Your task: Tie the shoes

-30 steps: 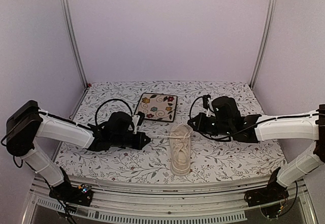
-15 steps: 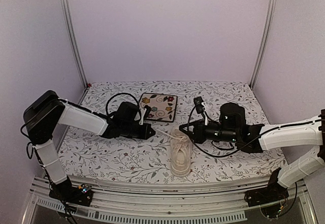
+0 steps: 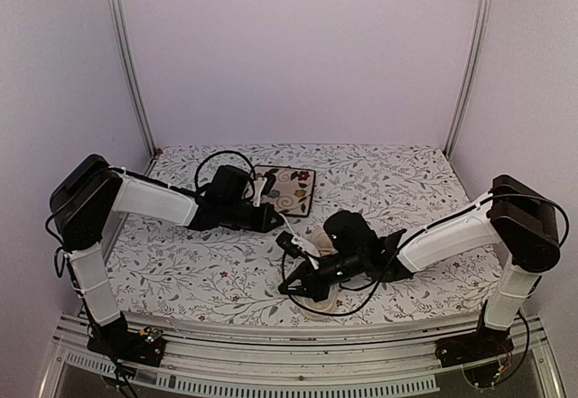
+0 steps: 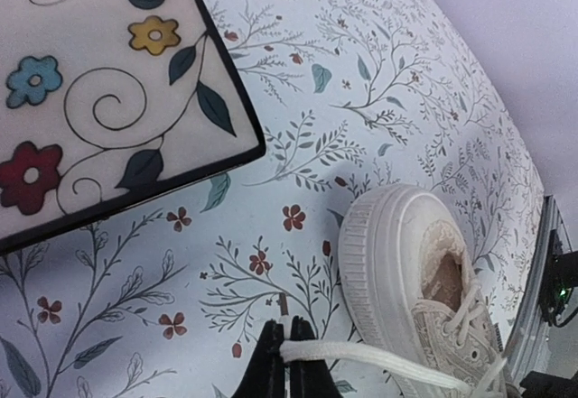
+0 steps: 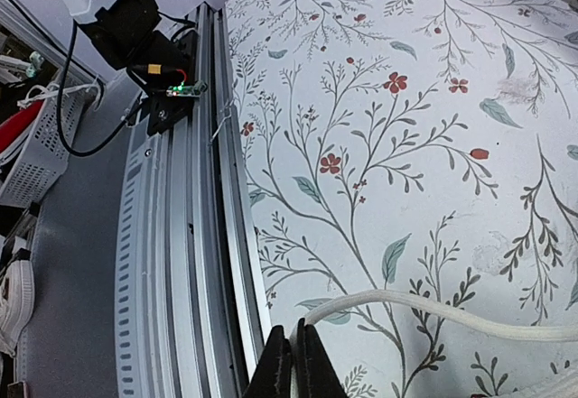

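Cream sneaker [image 4: 402, 267] on floral cloth [image 4: 379, 82], centre-front of table, heel twd square floral plate [image 4: 90, 82]; near it, not touching. In top view mostly hidden under R wrist.

L gripper [image 4: 287, 337]: just off plate's near corner, behind sneaker's heel. Jaws pressed together, pinching lace strand [image 4: 379, 365], stretched straight across to sneaker's lacing.

R gripper [image 5: 293, 339]: low at front-L of sneaker, close to metal edge rail [image 5: 194, 236]. Jaws pressed together as well. Second lace strand [image 5: 433, 312] curving in from R, ending right at tips, apparently nipped there.

Arms in from opp. sides: L behind sneaker, R reaching across it.
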You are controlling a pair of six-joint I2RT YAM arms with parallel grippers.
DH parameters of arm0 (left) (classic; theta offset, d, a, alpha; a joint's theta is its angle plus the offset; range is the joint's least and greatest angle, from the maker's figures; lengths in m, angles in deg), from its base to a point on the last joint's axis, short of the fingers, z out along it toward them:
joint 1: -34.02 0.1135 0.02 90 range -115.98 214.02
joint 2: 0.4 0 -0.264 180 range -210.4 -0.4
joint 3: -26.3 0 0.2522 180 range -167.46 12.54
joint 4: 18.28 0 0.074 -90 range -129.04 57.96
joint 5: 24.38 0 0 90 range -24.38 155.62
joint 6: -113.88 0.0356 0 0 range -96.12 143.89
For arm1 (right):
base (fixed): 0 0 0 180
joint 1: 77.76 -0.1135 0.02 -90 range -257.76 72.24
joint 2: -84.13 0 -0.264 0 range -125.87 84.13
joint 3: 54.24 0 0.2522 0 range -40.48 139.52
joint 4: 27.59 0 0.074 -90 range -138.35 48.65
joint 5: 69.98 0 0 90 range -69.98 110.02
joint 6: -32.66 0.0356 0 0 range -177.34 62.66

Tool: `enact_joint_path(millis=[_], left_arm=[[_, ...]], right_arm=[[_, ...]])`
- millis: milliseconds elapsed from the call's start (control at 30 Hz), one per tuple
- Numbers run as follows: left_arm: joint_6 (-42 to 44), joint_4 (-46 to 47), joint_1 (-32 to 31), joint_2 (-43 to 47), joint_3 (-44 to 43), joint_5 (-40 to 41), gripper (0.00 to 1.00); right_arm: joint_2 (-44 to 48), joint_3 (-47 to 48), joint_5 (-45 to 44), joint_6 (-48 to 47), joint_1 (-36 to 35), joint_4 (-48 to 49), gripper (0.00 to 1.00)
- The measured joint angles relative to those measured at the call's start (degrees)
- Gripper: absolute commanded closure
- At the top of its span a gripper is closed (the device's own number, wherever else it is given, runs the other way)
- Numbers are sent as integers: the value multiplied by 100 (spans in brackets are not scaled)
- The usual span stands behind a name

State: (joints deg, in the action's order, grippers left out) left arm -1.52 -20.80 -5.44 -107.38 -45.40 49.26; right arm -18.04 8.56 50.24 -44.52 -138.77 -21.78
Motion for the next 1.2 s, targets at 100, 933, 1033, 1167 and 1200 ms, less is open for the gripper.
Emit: enact_joint_path(millis=[100,933,1033,1167,1200], left_arm=[[13,4,0,0,0,-129,100],[463,695,-544,1480,1073,-487,100],[490,741,-763,1547,1071,-420,100],[533,699,-925,1547,1067,-334,100],[542,695,-940,1547,1060,-315,100]], right_arm=[[-83,208,24,-264,-13,-428,93],[2225,-85,-1108,457,1056,-1080,23],[2009,-42,-1152,466,1172,-1180,28],[1425,343,-1001,280,1196,-1469,35],[1257,494,-929,221,1196,-1552,35]])
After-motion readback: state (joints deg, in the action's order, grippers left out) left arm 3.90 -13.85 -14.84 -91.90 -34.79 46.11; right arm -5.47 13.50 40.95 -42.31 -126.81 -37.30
